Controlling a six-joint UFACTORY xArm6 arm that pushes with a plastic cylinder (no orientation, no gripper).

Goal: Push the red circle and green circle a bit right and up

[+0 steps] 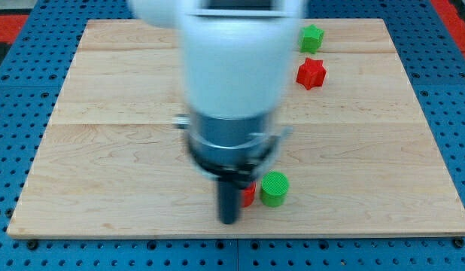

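Near the front edge of the counter (104,150), a little right of its middle, the red circle (248,195) and the green circle (275,189) sit side by side, touching or all but touching. Only a sliver of the red one shows, because the rod stands in front of it. The green one, a short cylinder, is in full view on its right.

This tool has nothing that opens or closes, so it holds nothing; it is a plain dark rod under the arm's wide white and grey body. My tip (229,220) rests on the wood just left of the red circle and slightly nearer than it, seemingly in contact with that block, though the blur leaves this uncertain.

That placement is what the coming push depends on. Both circles lie to the right of my tip and a shade farther away, lined up roughly left to right, red first and green behind it. A stroke to the right and away should, I judge, drive the red one into the green one and carry the pair together. The risk is that the green circle slips off sideways, since round blocks meet at one point.

Far off, near the back edge on the right, a green star-like block (311,38) and a red star (311,73) stand apart from all this. No containers are on the board.
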